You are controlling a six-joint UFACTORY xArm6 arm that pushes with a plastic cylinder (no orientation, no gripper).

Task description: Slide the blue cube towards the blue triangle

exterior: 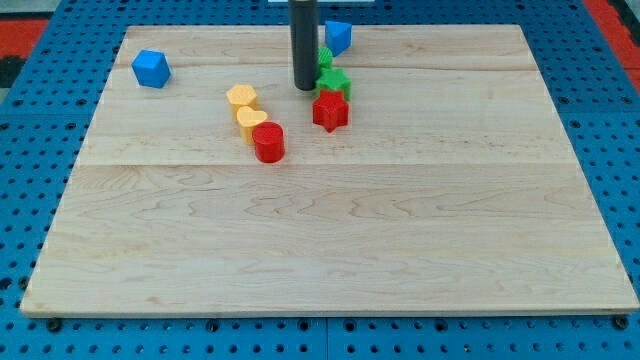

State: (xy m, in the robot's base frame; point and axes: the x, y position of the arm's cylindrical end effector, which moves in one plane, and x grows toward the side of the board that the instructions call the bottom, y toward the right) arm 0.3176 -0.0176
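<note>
The tip [305,88] sits bare (touching nothing, seemingly) just beside the green blocks, needing to round behind the far-off blue cube [151,68].

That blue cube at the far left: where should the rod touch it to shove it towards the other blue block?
Likely the blue cube's left face, pushing toward the view's right, since the blue triangle lies that way. My tip sits far right of the cube, beside the green blocks.

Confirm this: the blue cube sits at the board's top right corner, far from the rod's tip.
Not right: the camera view shows the blue cube near the board's top left corner, not the right. It is indeed far from my tip, which sits beside the green blocks.
</note>
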